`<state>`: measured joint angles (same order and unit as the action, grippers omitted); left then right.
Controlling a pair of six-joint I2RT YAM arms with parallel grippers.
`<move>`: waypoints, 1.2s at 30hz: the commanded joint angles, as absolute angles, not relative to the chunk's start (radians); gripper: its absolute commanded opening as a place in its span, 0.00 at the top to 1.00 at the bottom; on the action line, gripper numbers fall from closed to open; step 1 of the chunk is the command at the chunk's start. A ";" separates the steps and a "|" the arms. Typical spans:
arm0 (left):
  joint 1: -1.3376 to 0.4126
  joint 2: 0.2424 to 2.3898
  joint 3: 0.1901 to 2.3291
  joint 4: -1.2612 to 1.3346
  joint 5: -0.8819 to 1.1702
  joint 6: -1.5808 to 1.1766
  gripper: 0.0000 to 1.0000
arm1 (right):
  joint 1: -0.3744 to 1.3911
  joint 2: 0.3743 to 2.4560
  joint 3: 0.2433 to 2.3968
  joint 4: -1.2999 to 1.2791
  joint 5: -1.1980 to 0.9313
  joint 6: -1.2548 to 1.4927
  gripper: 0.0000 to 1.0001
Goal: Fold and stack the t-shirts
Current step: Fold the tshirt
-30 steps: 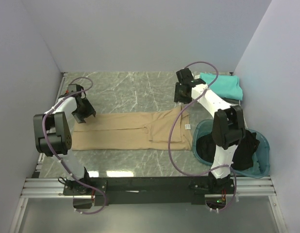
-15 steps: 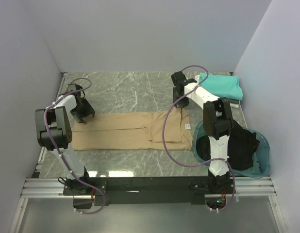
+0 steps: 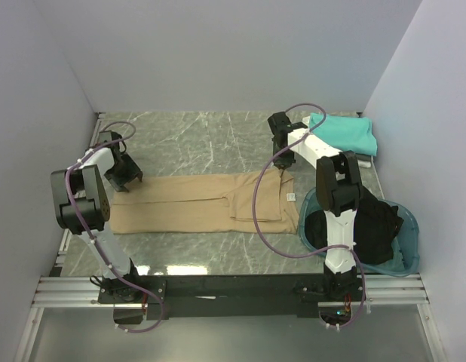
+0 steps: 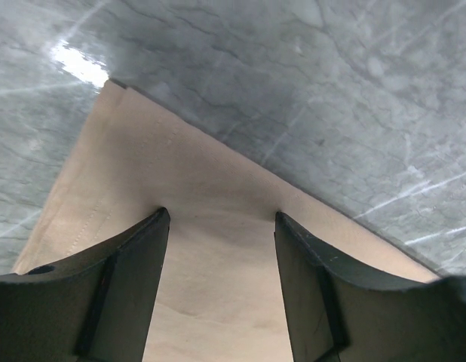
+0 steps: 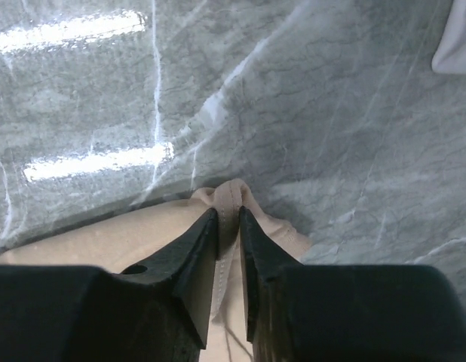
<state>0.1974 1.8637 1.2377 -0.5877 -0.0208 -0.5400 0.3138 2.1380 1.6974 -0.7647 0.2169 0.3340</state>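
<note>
A tan t-shirt (image 3: 195, 202) lies flat across the middle of the table, folded into a long band, with its white label (image 3: 292, 197) at the right end. My left gripper (image 3: 125, 179) is open over the shirt's far left corner. In the left wrist view the open gripper (image 4: 220, 215) has its fingers resting on the tan cloth (image 4: 142, 166) just inside the edge. My right gripper (image 3: 281, 167) is at the shirt's far right corner. In the right wrist view it (image 5: 228, 213) is shut on a pinched ridge of the tan hem (image 5: 233, 188).
A folded teal t-shirt (image 3: 344, 133) lies at the far right corner. A round teal basin (image 3: 411, 223) at the near right holds black cloth (image 3: 369, 226). Walls close in on the left, back and right. The right arm's cable loops over the shirt's right part.
My right gripper has come nearer and down from the far side onto the shirt's far right corner. My left gripper has shifted slightly left at the far left corner.
</note>
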 commanded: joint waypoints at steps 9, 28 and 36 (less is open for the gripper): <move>0.224 1.896 1.220 -0.563 -0.031 -0.531 0.35 | 0.282 2.151 1.717 -0.761 0.178 0.360 0.93; 0.284 1.885 1.140 -0.540 -0.048 -0.552 0.36 | 0.106 1.922 1.480 -0.512 -0.152 0.676 1.00; 0.305 1.891 1.120 -0.534 -0.060 -0.558 0.36 | 0.083 1.861 1.408 -0.453 -0.149 0.761 1.00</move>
<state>0.2710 1.8397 1.1812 -0.5152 0.0216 -0.5701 0.1081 1.9244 1.4372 -0.5220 -0.1696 0.7025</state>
